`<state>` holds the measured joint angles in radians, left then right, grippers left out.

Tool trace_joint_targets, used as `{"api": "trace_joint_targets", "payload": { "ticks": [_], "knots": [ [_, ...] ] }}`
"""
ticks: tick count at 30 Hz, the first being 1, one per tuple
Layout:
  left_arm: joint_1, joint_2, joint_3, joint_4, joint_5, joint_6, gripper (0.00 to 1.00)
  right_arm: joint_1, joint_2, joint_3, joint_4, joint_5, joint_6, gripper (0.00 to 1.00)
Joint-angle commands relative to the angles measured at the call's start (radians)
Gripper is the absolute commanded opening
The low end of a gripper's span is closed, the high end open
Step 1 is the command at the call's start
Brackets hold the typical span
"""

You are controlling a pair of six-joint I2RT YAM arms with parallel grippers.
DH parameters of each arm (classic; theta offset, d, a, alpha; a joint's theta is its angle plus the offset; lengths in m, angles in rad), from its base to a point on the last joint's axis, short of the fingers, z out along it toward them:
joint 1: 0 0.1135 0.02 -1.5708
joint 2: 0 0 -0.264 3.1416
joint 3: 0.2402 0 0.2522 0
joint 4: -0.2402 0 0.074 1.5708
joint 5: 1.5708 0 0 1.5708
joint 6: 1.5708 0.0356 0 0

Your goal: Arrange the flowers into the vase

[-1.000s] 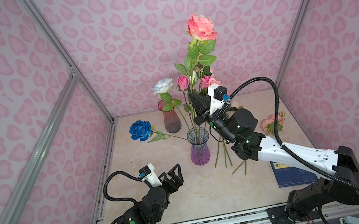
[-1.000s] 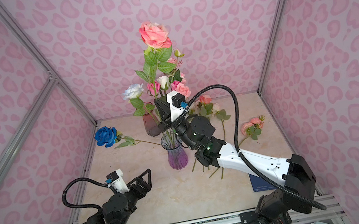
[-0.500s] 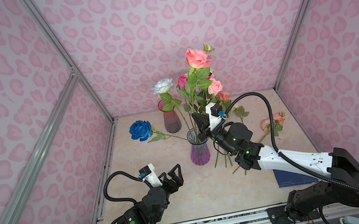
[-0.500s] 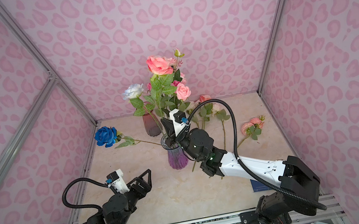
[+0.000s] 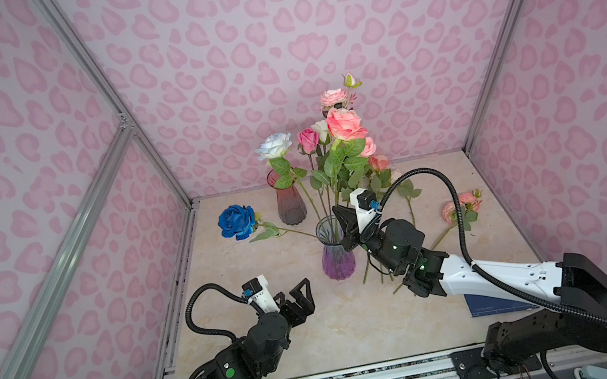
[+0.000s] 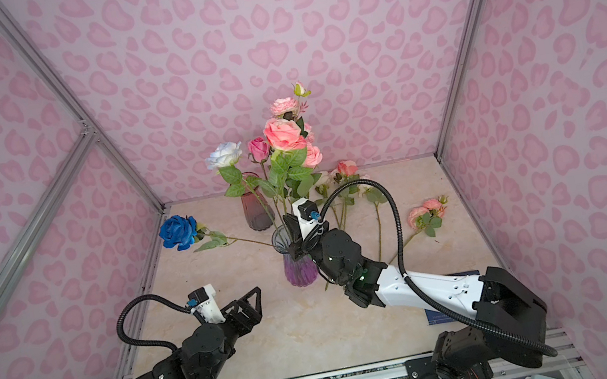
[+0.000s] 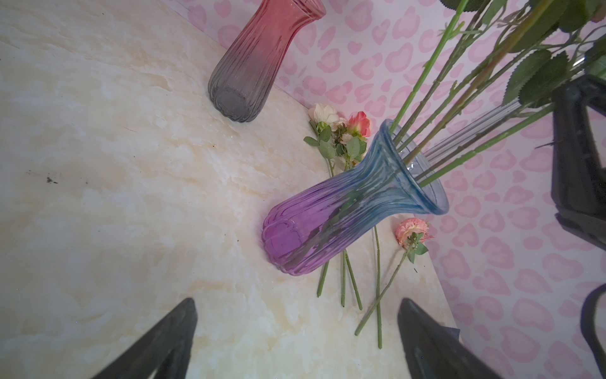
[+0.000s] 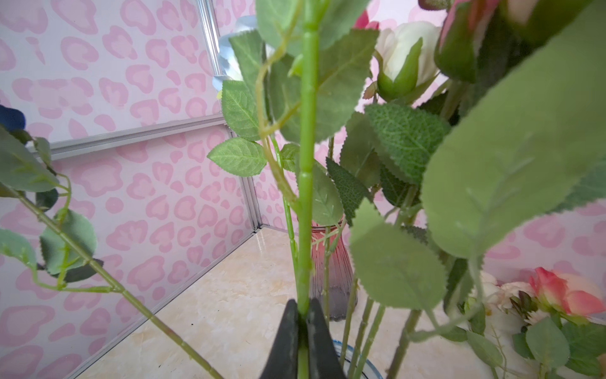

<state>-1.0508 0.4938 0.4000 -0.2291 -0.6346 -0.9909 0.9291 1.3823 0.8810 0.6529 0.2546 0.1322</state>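
Flowers (image 5: 333, 151): mostly upright in vase (image 5: 336, 254), some loose on table (image 5: 276, 330) beside. Right gripper (image 8: 303, 316): clamped on slim, knobbly green stem (image 8: 308, 147) just above flared rim (image 7: 439, 200). Left gripper (image 7: 296, 303): spread wide, idle. Risk on release: top-heavy stem, perhaps not seated deep, leaning out; serrated leaves (image 8: 406, 137) snagging; ribbed glass tipping.

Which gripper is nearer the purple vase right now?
Right. The right gripper pinches a rose stem just above the rim of the purple vase; the left gripper hangs open, apart from it, nearer the front edge.
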Motion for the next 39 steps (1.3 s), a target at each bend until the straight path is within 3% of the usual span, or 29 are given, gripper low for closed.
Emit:
{"api": "trace_joint_targets", "payload": {
  "ticks": [1,6,20,32,39],
  "knots": [
    [0.001,0.004,0.014,0.027,0.002,-0.005,0.96,0.002,0.010,0.012,-0.031,0.025,0.003,0.14],
    [0.001,0.021,0.022,0.029,0.009,0.001,0.96,0.004,0.010,0.041,-0.093,0.008,0.004,0.22],
    [0.000,0.140,0.097,0.028,0.053,0.066,0.96,0.032,-0.102,0.036,-0.210,0.055,0.036,0.34],
    [0.000,0.172,0.118,0.016,0.046,0.091,0.96,0.038,-0.249,-0.034,-0.357,0.149,0.097,0.38],
    [0.001,0.180,0.130,0.008,0.033,0.103,0.96,0.037,-0.225,0.019,-0.401,0.125,0.100,0.41]
  ]
}}
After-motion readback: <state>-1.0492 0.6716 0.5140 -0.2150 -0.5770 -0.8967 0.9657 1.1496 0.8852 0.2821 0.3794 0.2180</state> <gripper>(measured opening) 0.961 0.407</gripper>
